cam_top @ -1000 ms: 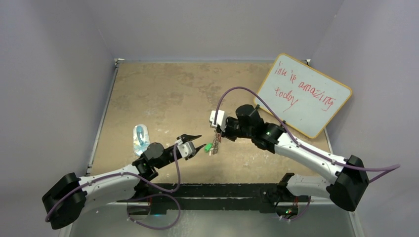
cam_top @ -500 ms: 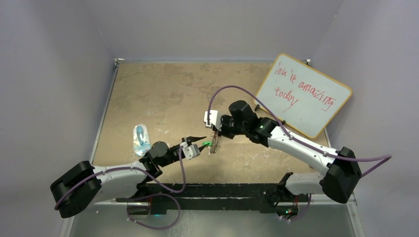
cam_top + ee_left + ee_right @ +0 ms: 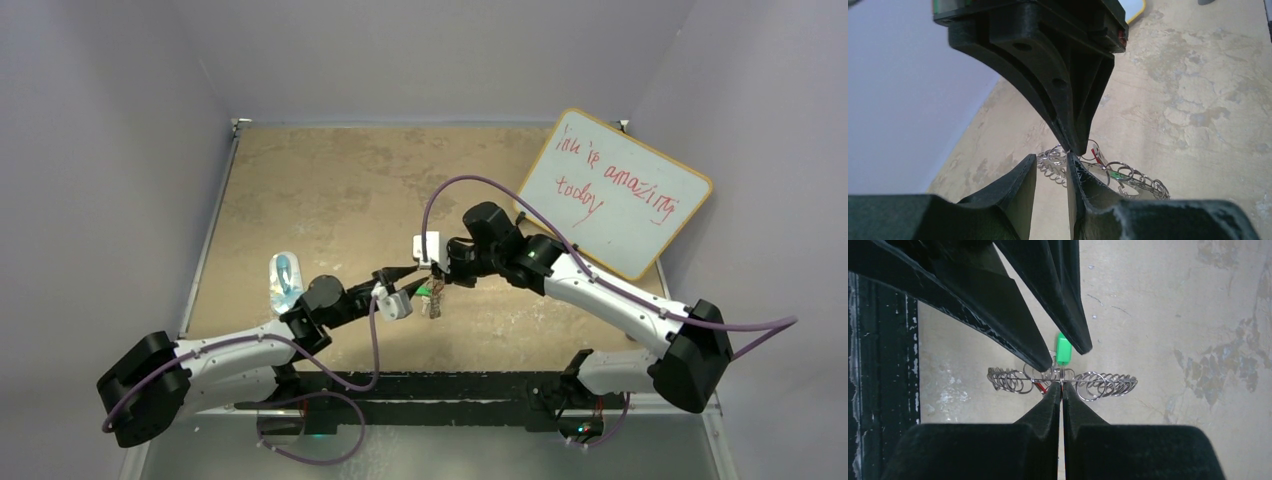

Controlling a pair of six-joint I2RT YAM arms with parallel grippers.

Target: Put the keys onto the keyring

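The keyring (image 3: 434, 303) hangs over the tabletop with my right gripper (image 3: 436, 284) shut on its rim. In the right wrist view the keyring (image 3: 1100, 382) lies edge-on across my shut right gripper (image 3: 1062, 386). The green key (image 3: 1063, 349) and a sliver of the red key (image 3: 1040, 387) hang at the ring. My left gripper (image 3: 415, 279) is right beside the ring, its jaws narrowly apart. From the right wrist the green head shows between its fingers; whether they touch it I cannot tell. In the left wrist view my left gripper (image 3: 1051, 156) has loops of the keyring (image 3: 1140, 180) just beyond it.
A whiteboard (image 3: 620, 190) with red writing leans at the back right. A clear bluish plastic object (image 3: 284, 282) lies behind my left arm. A black strip (image 3: 450, 385) runs along the table's near edge.
My left gripper has moved right and up to the keyring, and its jaws have narrowed. My right gripper has shifted slightly left with the ring still in it.
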